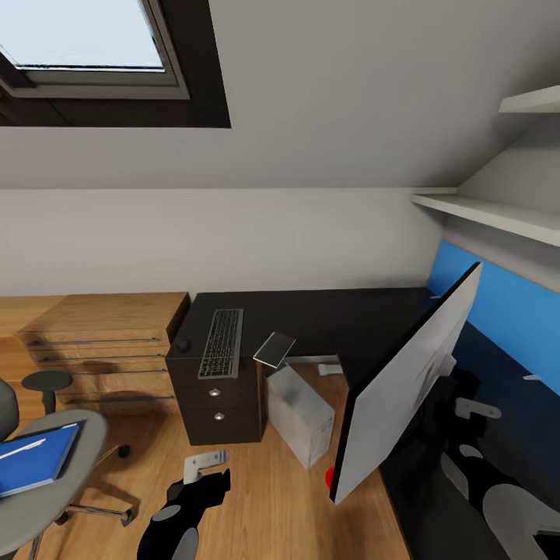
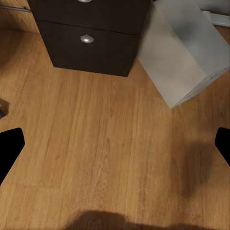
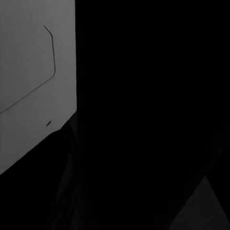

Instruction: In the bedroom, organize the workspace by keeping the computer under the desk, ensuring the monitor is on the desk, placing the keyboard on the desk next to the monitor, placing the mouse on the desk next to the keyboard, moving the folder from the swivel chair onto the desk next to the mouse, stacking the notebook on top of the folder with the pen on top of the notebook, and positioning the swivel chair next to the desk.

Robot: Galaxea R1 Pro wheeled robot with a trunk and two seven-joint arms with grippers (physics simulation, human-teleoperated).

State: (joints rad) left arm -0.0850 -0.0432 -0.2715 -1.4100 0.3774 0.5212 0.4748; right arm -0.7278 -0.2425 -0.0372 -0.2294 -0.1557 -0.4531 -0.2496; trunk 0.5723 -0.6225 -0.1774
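The keyboard lies on the dark desk, with the black mouse just left of it. A grey notebook overhangs the desk's front edge. The grey computer stands on the floor under the desk. The monitor leans tilted over the desk's right wing, its grey back facing me. My right gripper is close behind it; its jaws are hidden. The blue folder lies on the swivel chair. My left gripper hangs open above the floor.
A dark drawer unit supports the desk's left end. A wooden dresser stands further left. White shelves run above the blue wall panel. Wooden floor lies before the drawers.
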